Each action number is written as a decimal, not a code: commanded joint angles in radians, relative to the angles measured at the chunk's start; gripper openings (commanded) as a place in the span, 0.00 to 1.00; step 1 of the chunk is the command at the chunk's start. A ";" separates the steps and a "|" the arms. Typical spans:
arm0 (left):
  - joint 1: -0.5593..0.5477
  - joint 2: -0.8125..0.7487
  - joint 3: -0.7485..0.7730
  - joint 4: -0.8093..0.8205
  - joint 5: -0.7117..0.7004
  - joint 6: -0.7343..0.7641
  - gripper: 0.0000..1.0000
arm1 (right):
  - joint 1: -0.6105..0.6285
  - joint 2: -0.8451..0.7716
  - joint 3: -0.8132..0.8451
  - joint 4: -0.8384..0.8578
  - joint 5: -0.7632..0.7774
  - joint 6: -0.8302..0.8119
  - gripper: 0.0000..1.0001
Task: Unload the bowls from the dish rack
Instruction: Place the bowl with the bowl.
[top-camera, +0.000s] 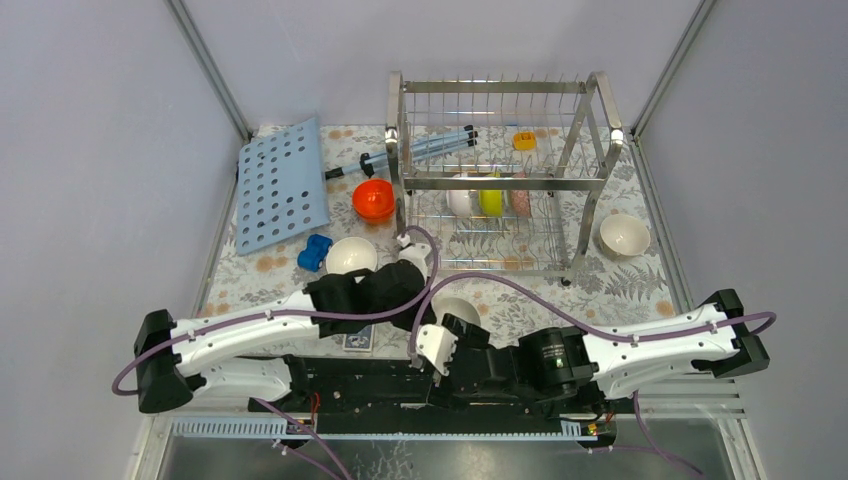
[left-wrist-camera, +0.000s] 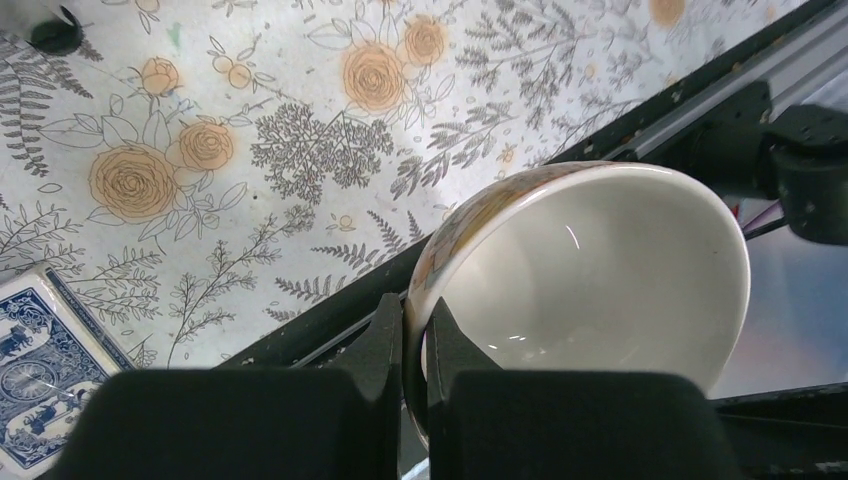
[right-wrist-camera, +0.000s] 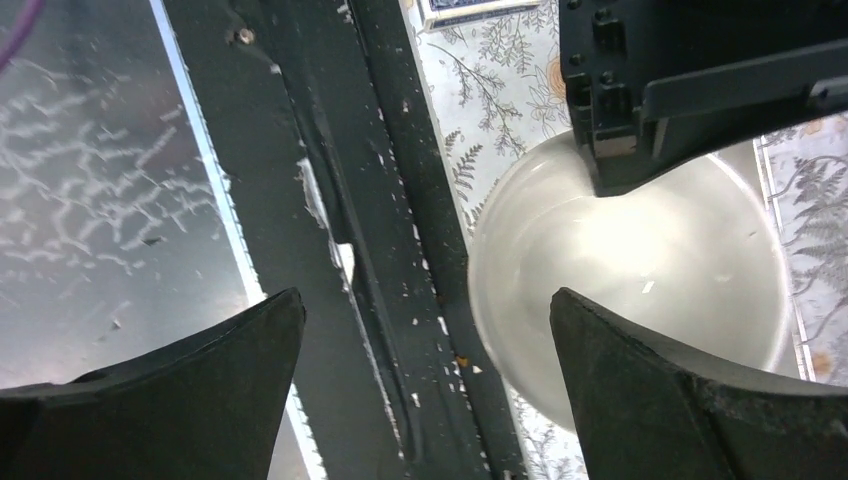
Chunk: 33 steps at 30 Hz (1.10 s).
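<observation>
The white bowl (left-wrist-camera: 600, 270) is out of the dish rack (top-camera: 500, 183) and, as far as I can judge, held tilted at the near edge of the table (left-wrist-camera: 300, 120); it hangs over the flowered cloth just inside the black rail (right-wrist-camera: 330, 200); the left gripper (left-wrist-camera: 415, 340) is pinched shut on the rim alone, one finger inside and one outside; the right gripper (right-wrist-camera: 425, 390) gapes wide just beside the bowl with nothing in it.

My first worry is that thin grip; a glazed rim between two narrow pads could swivel or slide if I swing the arm sharply, and from here the bowl would land on the cloth near the table's front edge; so I would carry it inward slowly before letting go; setting it down where it hangs would leave it on the cloth close to the edge.

Second, the two arms are crowded; the open right finger sits close to the bowl's wall, and a careless move by either arm could knock it loose.

Further out, the deck of cards (left-wrist-camera: 30, 370) lies near the likely drop spot; a bowl set half on it would rock; three more bowls (top-camera: 461, 200) wait in the rack's lower tier.
</observation>
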 joint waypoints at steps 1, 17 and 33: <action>0.020 -0.080 -0.005 0.129 -0.056 -0.082 0.00 | 0.005 -0.042 0.011 0.075 0.007 0.145 1.00; 0.044 -0.167 -0.093 0.122 -0.193 -0.200 0.00 | 0.005 -0.131 0.061 -0.045 0.536 0.789 1.00; 0.044 -0.186 -0.106 0.094 -0.227 -0.207 0.00 | -0.315 -0.045 -0.007 -0.052 0.348 0.875 0.64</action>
